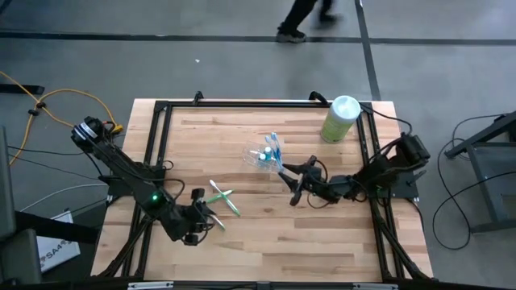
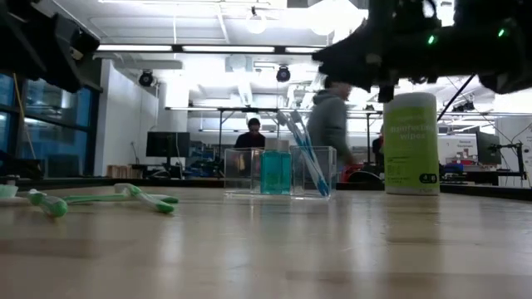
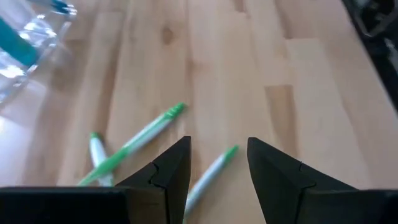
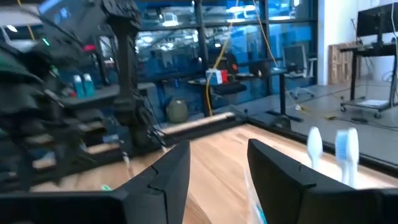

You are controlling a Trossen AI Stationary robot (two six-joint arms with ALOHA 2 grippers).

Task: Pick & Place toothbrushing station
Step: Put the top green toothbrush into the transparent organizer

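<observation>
Blue-white toothbrushes (image 2: 306, 154) upright in clear cup (image 2: 278, 173) — green-white toothbrushes (image 1: 222, 198) outside.

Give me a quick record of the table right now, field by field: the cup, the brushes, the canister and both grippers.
cup: clear cup near mid-table, blue toothbrushes standing in it
loose brushes: green toothbrushes lying crossed on the wooden table, apart from the cup
canister: green canister upright at the far right corner
left gripper: open, just beside the green toothbrushes, holding nothing
right gripper: open, next to the cup, holding nothing
</observation>
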